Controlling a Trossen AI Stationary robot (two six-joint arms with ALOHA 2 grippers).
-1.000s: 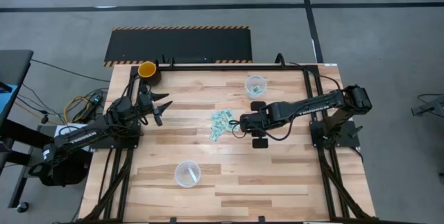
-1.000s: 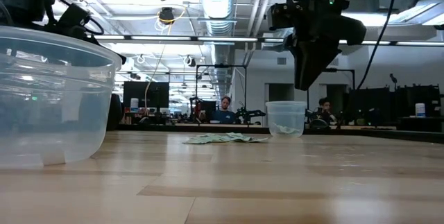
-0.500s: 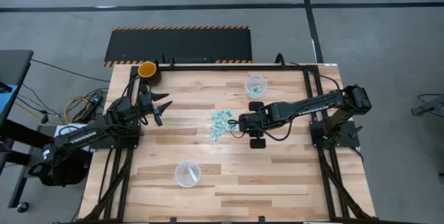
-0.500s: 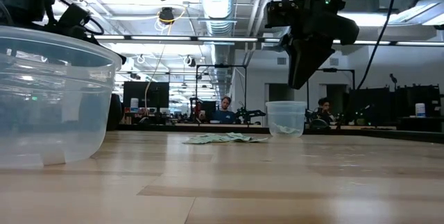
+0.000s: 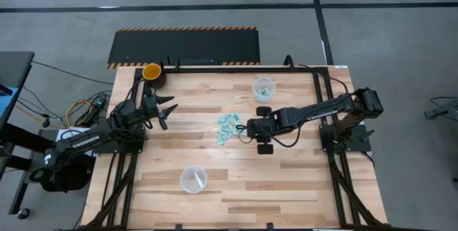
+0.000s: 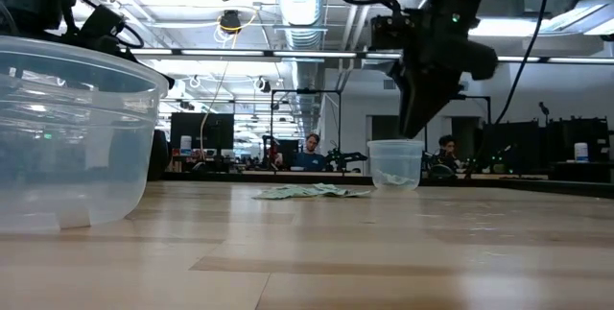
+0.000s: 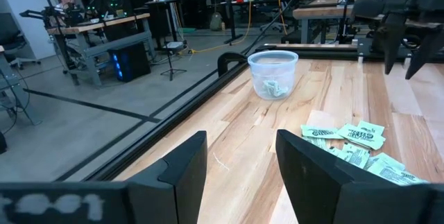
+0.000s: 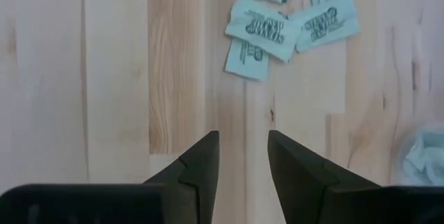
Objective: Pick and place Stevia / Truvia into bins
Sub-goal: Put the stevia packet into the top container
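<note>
A heap of pale mint-green Stevia / Truvia packets [image 5: 227, 127] lies flat on the wooden table near its middle, also seen in the right wrist view [image 8: 284, 16]. My right gripper [image 5: 247, 129] hangs open above bare wood just right of the heap, pointing steeply down, nothing between its fingers [image 8: 243, 161]. One clear bin [image 5: 264, 88] stands at the far side with a few packets inside [image 7: 272, 85]. The other bin [image 5: 193, 179] stands near the front edge. My left gripper [image 5: 166, 113] waits open at the table's left, pointing level.
A yellow-orange cup [image 5: 152, 72] stands at the far left corner. A black frame rail [image 5: 215, 66] runs along the table's far edge. Bare wood lies between the heap and the near bin [image 6: 67, 137]. People sit at desks in the room behind.
My right gripper has come down a little toward the table beside the packets and tipped slightly, staying open. The packets and both bins lie as before.
</note>
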